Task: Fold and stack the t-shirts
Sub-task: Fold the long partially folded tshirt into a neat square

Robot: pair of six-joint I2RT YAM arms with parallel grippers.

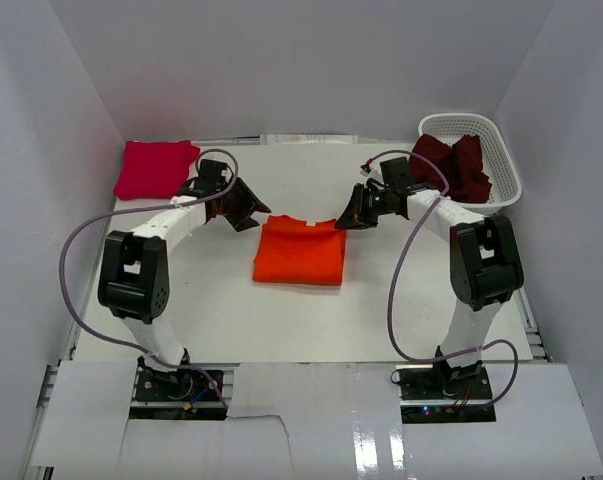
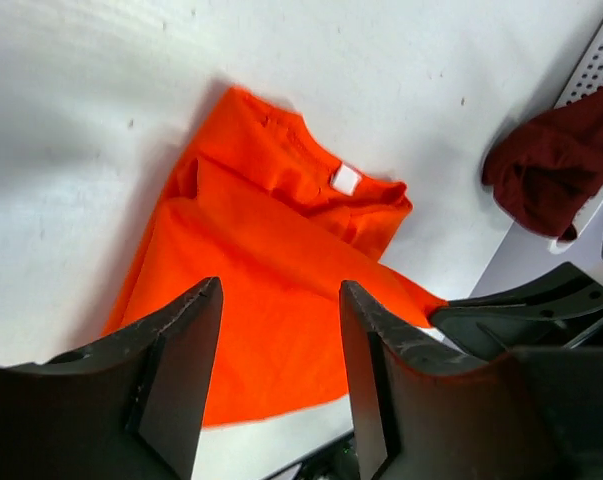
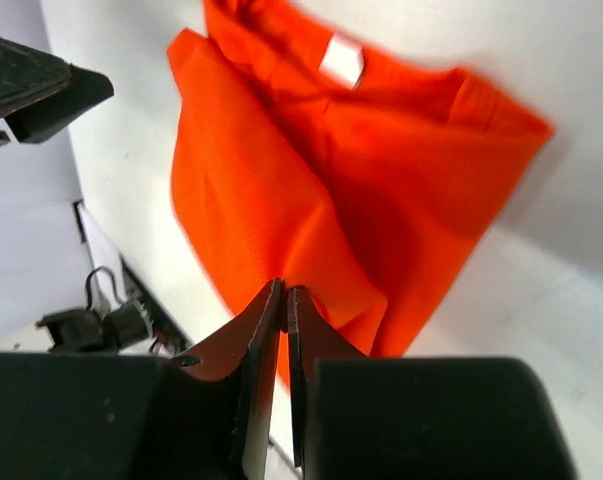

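Orange t-shirt [image 1: 299,255] lies folded flat mid-worktop [image 1: 211,290], neck toward the far edge, white neck label [image 2: 346,179] showing. Left gripper [image 2: 279,290] hangs over the shirt's far left corner, fingers apart, nothing between them. Right gripper [image 3: 284,290] is at the shirt's far right corner, fingers together with only a thin slit; cannot tell if any cloth is caught there. Magenta t-shirt [image 1: 154,168] sits folded in the far left corner, just behind the left arm. Maroon t-shirt [image 1: 459,160] is bunched in the white basket [image 1: 508,170] at the far right corner, spilling over its near rim, close behind the right arm. Purple cables [image 1: 71,270] loop beside both arms.
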